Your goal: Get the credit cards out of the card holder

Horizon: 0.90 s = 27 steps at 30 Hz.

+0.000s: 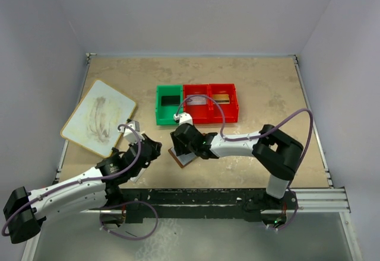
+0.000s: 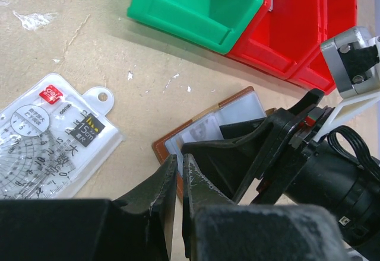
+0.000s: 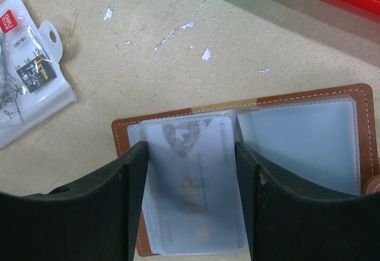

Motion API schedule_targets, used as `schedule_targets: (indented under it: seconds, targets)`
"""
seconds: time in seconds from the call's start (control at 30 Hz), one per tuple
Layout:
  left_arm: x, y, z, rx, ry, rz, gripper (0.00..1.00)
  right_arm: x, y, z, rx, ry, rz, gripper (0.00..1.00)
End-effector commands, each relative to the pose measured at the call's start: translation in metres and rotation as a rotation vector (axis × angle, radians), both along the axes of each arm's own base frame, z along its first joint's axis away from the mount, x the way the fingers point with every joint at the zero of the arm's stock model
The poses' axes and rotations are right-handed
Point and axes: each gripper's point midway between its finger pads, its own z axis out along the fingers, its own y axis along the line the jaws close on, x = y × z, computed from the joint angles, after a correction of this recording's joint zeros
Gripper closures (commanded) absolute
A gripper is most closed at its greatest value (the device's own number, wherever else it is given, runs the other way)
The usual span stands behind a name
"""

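Between the fingers (image 3: 89, 213) of the right gripper (image 3: 191, 154) lies a pale card (image 3: 193, 201) printed VIP, each long edge meeting the inner face of a finger. The jaws stand about one card's width apart. Whether they pinch the card or only straddle it, I cannot tell.

Under the card and the fingers, the card holder (image 3: 303, 142) lies open and flat on the table (image 3: 148, 53). Its brown border shows just outside the left finger, and its second clear pocket spreads out beyond the right finger. Ahead of this gripper and to its left lies a clear pack of rulers (image 3: 29, 83), apart from the holder. Ahead and to its right stand a green bin (image 1: 169, 104) and red bins (image 1: 211, 102).

The left gripper (image 2: 180, 163) has its jaws drawn to a thin slit with nothing between them, its tips over the holder's near corner; contact cannot be told. Just to its right, the black body of the right gripper covers much of the open holder and bars the way to the pockets. The ruler pack lies to its left. A white board (image 1: 98, 117) lies further off on that side.
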Motion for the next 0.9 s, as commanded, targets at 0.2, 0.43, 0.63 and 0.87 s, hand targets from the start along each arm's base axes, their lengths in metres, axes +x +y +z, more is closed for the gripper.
schedule_targets:
  seconds: [0.2, 0.43, 0.63, 0.87]
  targets:
    - [0.005, -0.014, 0.020, -0.036, -0.030, -0.028, 0.93, -0.038, -0.004, -0.019, 0.132, 0.201, 0.073, 0.45]
    - [-0.004, -0.049, 0.013, -0.083, -0.011, -0.191, 0.92, -0.030, -0.007, -0.006, 0.301, 0.257, 0.044, 0.45]
    - [-0.017, -0.084, 0.000, -0.161, 0.010, -0.360, 0.88, -0.028, -0.010, -0.007, 0.349, 0.291, 0.041, 0.45]
    - [-0.023, -0.097, -0.014, -0.211, 0.033, -0.400, 0.60, -0.028, -0.012, -0.008, 0.358, 0.299, 0.034, 0.45]
